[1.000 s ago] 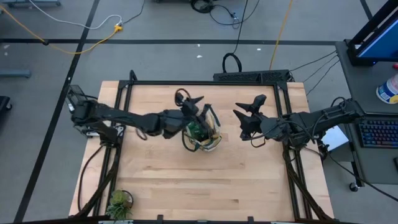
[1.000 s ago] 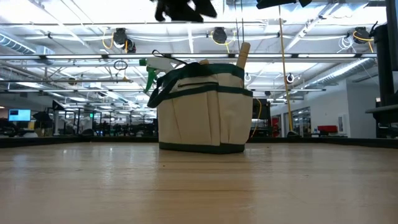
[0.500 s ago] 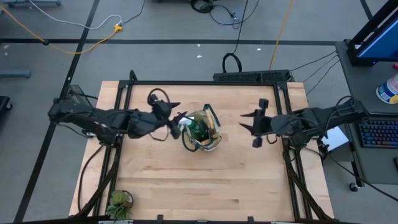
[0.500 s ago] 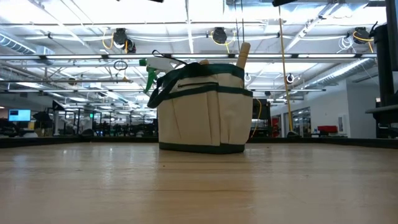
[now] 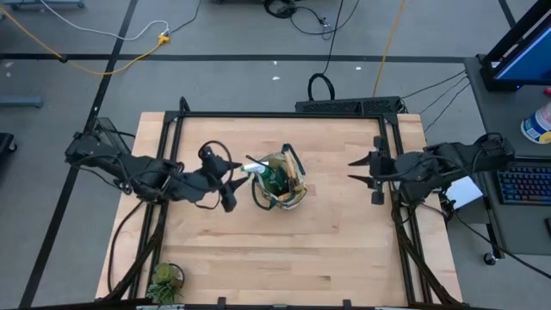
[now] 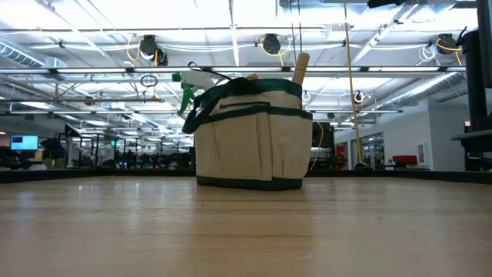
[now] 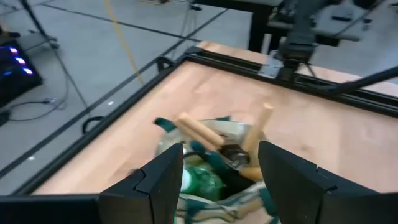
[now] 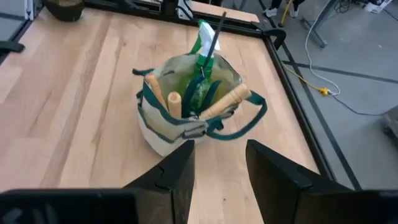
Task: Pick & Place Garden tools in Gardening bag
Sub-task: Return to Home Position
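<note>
Black fingers of the left gripper stand apart with nothing between them. It hangs just off the nine o'clock side of the gardening bag. The right gripper, likewise spread and empty, sits well clear at three o'clock, over the edge of the desk.

- Bag upright, mid-desk.
- Inside: green spray bottle, trigger poking out, and wooden handles leaning on the rim.
- Potted plant at the seven o'clock corner.

Packing looks done.

Canvas is soft, so the walls would likely cave under a pinch. Loaded, the bag is probably top-heavy; the loop handles are the best hold. Wooden handles are stiff and grippy. The bottle is likely light and slick.
</note>
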